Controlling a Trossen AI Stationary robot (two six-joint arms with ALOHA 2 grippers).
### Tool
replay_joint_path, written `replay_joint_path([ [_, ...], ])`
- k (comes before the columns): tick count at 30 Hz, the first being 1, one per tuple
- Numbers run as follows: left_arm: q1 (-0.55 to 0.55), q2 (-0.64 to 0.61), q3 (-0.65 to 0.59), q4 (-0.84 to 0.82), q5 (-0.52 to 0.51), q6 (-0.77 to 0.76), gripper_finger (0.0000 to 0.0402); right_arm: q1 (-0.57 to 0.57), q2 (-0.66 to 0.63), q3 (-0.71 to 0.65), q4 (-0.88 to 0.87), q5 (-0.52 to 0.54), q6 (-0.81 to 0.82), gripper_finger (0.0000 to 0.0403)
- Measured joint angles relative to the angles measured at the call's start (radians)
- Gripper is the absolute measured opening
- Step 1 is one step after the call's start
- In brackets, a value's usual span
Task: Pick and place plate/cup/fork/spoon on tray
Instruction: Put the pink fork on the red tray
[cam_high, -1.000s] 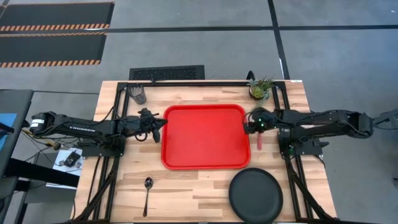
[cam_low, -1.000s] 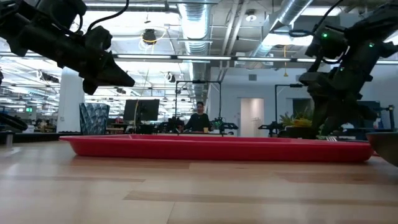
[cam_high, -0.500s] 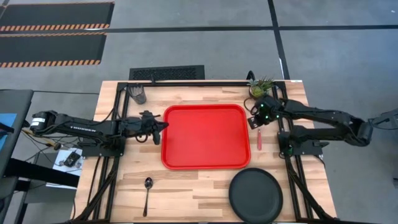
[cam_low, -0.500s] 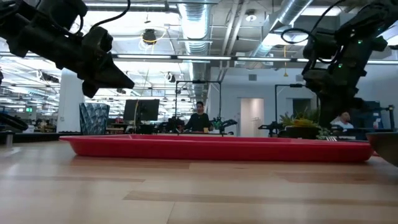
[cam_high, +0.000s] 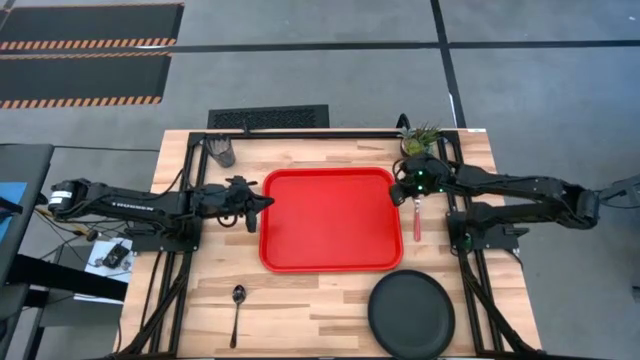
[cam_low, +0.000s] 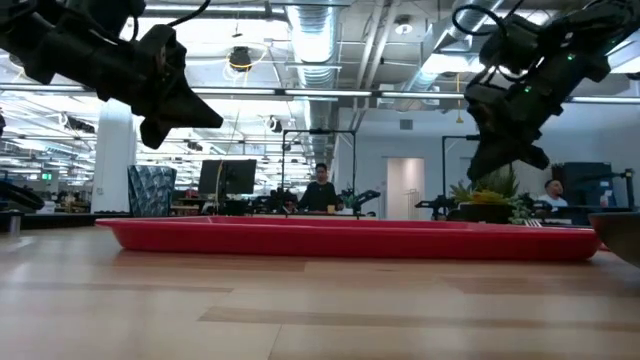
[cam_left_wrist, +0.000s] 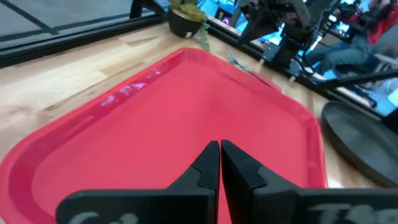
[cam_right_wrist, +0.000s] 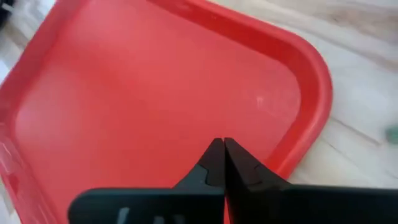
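The red tray lies in the middle of the table. The pink fork lies flat on the wood just right of the tray. The dark plate rests at the near right. The spoon lies at the near left, and the cup stands at the far left. My right gripper hangs shut and empty above the tray's right rim, beside the fork's far end. In its wrist view the right gripper looks down on the tray's corner. My left gripper hovers shut at the tray's left rim.
A small potted plant stands at the far right, close behind my right gripper. Black frame rails run along both sides of the table. There is bare wood between the spoon and the plate at the near edge.
My right gripper has risen from over the fork, gone a little toward the far edge and swung toward the tray. The fork has stayed flat on the table, and more of its length shows now. My left gripper has risen slightly.
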Motion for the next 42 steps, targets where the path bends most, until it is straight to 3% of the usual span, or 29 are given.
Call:
replay_joint_path([
  [4, 0.016, 0.000, 0.000, -0.002, 0.027, 0.017, 0.0000, 0.001, -0.001, 0.000, -0.095, -0.042, 0.040, 0.0009],
  [8, 0.022, 0.000, 0.000, -0.003, -0.008, -0.030, 0.0000, 0.015, -0.021, 0.000, -0.308, -0.062, 0.178, 0.0013],
  [14, 0.022, 0.000, 0.000, -0.003, -0.116, -0.085, 0.0000, 0.059, -0.018, 0.000, -0.543, 0.063, 0.312, 0.0040],
  [19, 0.022, 0.000, -0.001, -0.004, -0.194, -0.054, 0.0000, 0.057, 0.022, 0.000, -0.544, 0.121, 0.404, 0.0083],
  [29, 0.022, 0.000, -0.002, -0.017, -0.136, -0.081, 0.0000, 0.019, 0.155, 0.000, -0.452, 0.113, 0.508, 0.0160],
  [35, 0.022, 0.000, -0.002, -0.018, -0.081, -0.070, 0.0000, 0.015, 0.247, 0.000, -0.379, 0.105, 0.545, 0.0158],
  [42, 0.022, 0.000, -0.002, -0.019, -0.047, -0.033, 0.0000, 0.016, 0.319, 0.005, -0.352, 0.103, 0.544, 0.0123],
])
